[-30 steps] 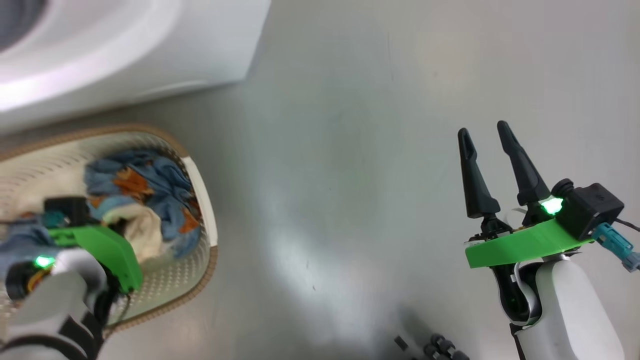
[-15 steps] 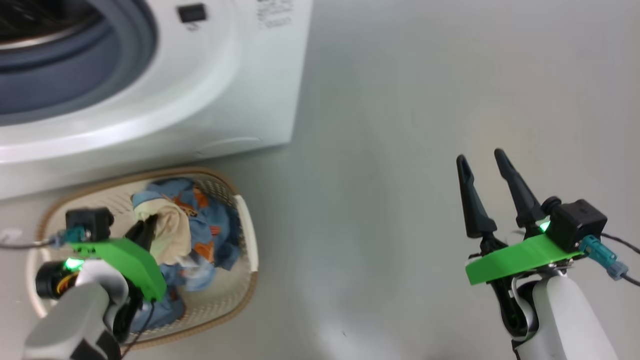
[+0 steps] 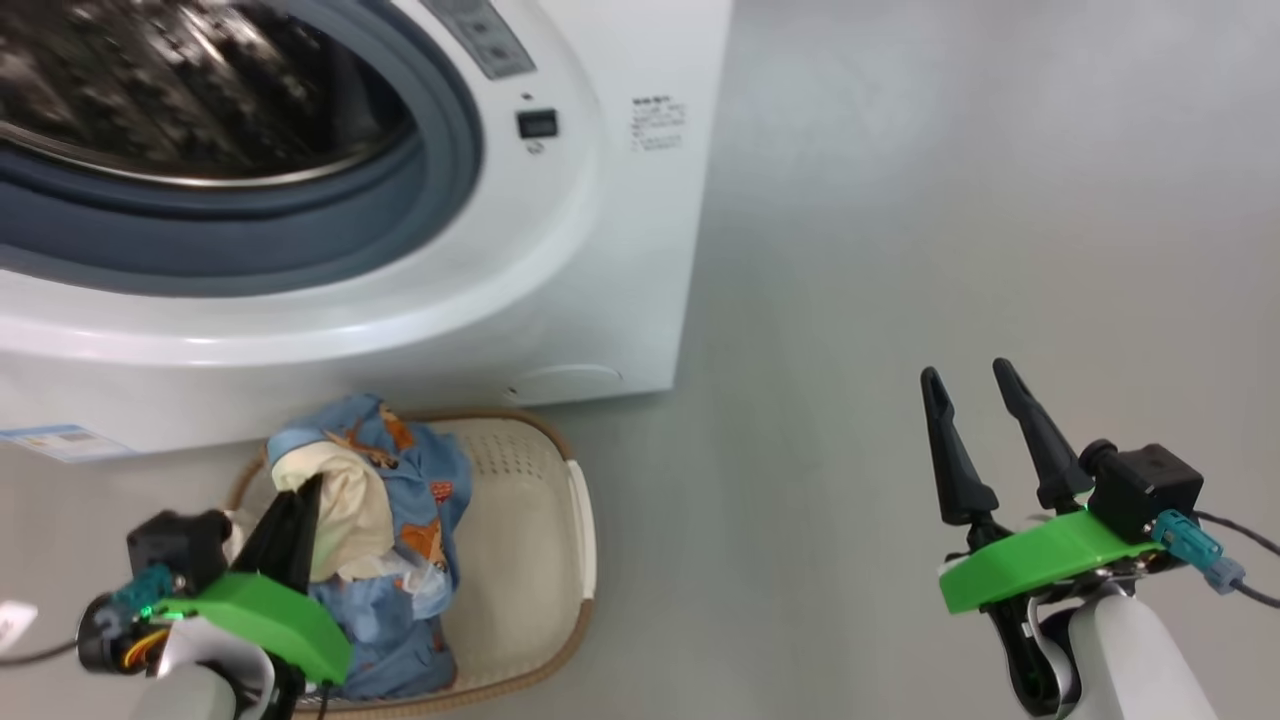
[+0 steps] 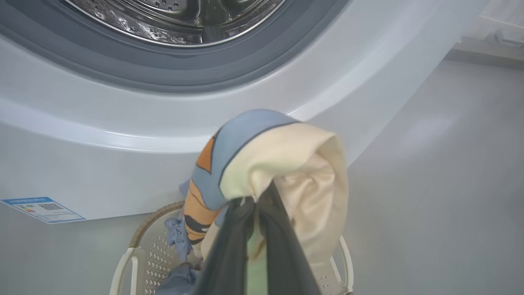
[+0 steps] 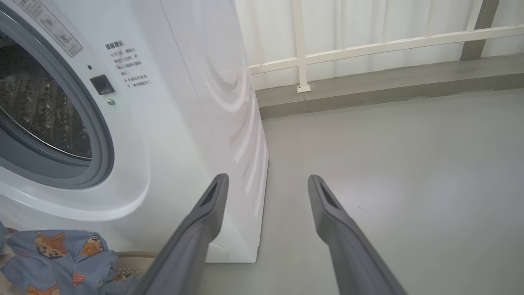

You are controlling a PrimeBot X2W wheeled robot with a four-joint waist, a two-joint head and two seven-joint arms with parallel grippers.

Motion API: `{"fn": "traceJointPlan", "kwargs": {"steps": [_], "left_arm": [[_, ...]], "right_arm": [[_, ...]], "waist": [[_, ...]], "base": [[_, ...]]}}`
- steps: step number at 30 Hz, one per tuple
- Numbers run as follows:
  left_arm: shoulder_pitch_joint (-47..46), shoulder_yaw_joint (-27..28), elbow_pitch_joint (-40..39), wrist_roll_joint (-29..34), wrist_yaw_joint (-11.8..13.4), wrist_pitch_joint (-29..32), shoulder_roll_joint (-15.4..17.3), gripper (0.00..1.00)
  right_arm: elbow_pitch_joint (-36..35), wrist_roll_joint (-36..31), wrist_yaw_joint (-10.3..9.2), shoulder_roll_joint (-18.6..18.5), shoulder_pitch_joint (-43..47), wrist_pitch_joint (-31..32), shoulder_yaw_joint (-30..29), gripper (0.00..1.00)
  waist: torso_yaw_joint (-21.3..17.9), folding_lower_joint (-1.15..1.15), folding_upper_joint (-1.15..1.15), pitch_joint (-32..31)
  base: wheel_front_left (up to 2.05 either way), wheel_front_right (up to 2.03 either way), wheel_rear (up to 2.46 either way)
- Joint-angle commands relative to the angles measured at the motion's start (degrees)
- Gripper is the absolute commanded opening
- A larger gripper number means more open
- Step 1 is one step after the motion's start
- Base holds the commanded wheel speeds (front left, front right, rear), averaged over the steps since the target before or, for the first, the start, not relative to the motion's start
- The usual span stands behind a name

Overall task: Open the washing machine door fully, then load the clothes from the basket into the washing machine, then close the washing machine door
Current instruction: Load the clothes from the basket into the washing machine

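Left gripper [image 4: 256, 198]: clamped on clothes [image 3: 420, 480], over basket [image 3: 540, 560].
Right gripper [image 3: 967, 368]: spread wide, empty.
Washing machine [image 3: 600, 280] writing [image 3: 658, 122]: too small to read.
Sticker [image 3: 55, 440]: blue, unreadable, left.

Blurred, edge-cropped washing machine drum [image 3: 180, 90]

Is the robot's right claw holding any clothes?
No, the right claw stands open with nothing in it, over the grey floor.

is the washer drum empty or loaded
Empty where visible: the perforated steel drum shows bare metal; the blue printed fabric clothes hang from the shut left claw.
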Motion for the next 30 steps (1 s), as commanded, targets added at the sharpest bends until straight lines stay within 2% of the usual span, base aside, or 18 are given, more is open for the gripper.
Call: {"fn": "traceJointPlan", "kwargs": {"steps": [1, 9, 17, 24, 30], "left_arm": [[1.28, 3.51, -2.72, 1.86, -0.38, -0.78, 1.21, 0.0], [8.07, 10.19, -10.04, 8.09, -1.97, -0.78, -1.92, 0.0], [13.59, 15.17, -15.53, 11.18, -2.68, -0.78, -5.24, 0.0], [15.09, 17.44, -17.87, 12.19, -2.83, -0.79, -6.43, 0.0], [14.62, 17.75, -20.43, 12.01, -2.87, -0.79, -5.99, 0.0]], "right_arm": [[-0.95, 0.01, 0.09, -0.08, 1.22, -0.33, 1.23, 1.0], [0.26, 0.68, 0.09, -0.08, 2.91, -0.33, 1.33, 1.0], [1.06, 1.76, 0.09, -0.08, 4.48, -0.33, 1.57, 1.0], [1.31, 2.37, 0.09, -0.08, 4.93, -0.33, 1.84, 1.0], [1.14, 2.79, 0.09, -0.08, 4.8, -0.33, 2.32, 1.0]], "waist": [[2.75, 0.0, 0.0, -3.84], [3.87, 0.0, 0.0, -8.35], [4.1, 0.0, 0.0, -11.57], [3.85, 0.0, 0.0, -12.23], [3.12, 0.0, 0.0, -11.16]], "base": [[0.0, 0.0, 0.0], [0.0, 0.0, 0.0], [0.0, 0.0, 0.0], [0.0, 0.0, 0.0], [0.0, 0.0, 0.0]]}}
